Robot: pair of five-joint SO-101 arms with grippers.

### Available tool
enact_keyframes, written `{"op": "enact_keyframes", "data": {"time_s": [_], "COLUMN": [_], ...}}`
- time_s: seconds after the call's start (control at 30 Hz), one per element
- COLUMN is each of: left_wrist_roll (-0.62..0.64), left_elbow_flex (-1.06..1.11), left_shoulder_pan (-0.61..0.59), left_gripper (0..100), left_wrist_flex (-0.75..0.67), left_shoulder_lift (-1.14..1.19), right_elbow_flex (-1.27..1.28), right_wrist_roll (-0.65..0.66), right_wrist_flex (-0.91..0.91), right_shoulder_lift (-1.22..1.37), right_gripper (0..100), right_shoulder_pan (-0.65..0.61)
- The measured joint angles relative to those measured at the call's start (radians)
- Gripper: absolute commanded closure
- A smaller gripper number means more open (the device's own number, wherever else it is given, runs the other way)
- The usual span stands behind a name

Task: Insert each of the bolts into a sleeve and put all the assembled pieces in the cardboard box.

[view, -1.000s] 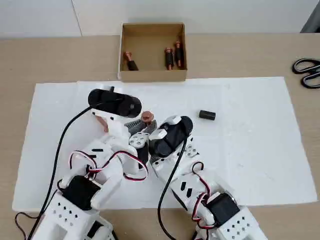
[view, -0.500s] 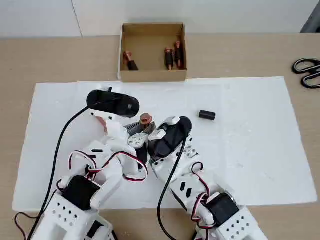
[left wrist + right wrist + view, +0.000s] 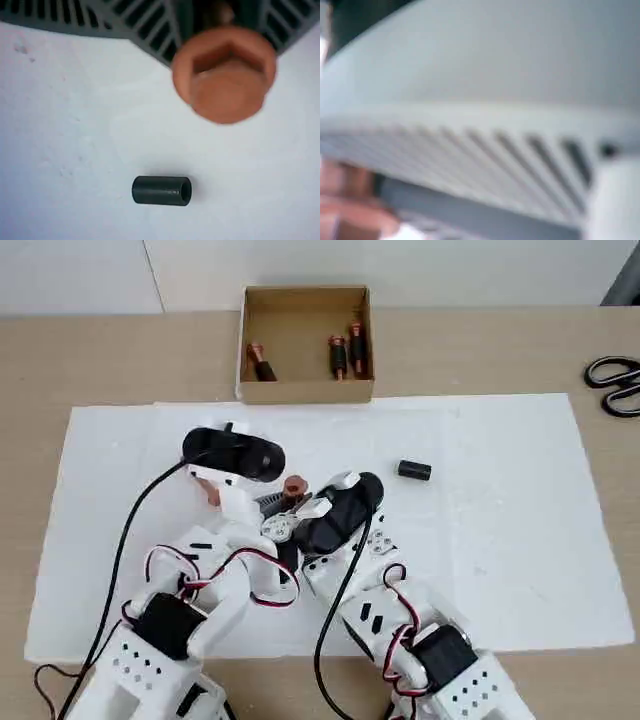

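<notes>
A broad, pale grey-white curved plastic surface (image 3: 510,55) takes up most of the frame, very close and blurred. Along its edge runs a row of dark slanted slots (image 3: 520,150). Just past the slots lies a darker grey plastic bar (image 3: 470,212). A copper-orange bolt (image 3: 350,200), heavily blurred, sits in one corner beside the bar. A dark patch (image 3: 355,15) fills the neighbouring corner.

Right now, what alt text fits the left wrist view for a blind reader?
An orange bolt, head toward the camera, sits close up in the dark ribbed left hand. Beyond it a short black sleeve lies on its side on a white sheet.
</notes>
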Motion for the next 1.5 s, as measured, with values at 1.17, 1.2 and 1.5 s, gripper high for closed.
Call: {"op": "enact_keyframes", "data": {"time_s": [1.17, 1.2, 1.5], "left_wrist_roll": [-0.008, -0.025, -0.106], "left_elbow_flex": [-0.164, -0.164, -0.164], "left_shoulder_pan": [-0.068, -0.081, -0.258], "left_gripper": [81, 81, 81], "left_wrist_flex": [0.227, 0.224, 0.212], "left_shoulder_lift": [0.009, 0.009, 0.009], "right_elbow_flex": [-0.003, -0.003, -0.003], "right_wrist_roll": [0.000, 0.000, 0.000], "right_wrist_flex": [0.000, 0.000, -0.008], "right_shoulder_lift": [-0.003, -0.003, -0.003], "right_gripper": [99.5, 99.5, 99.5], "right_shoulder_pan": [0.006, 0.006, 0.025]}}
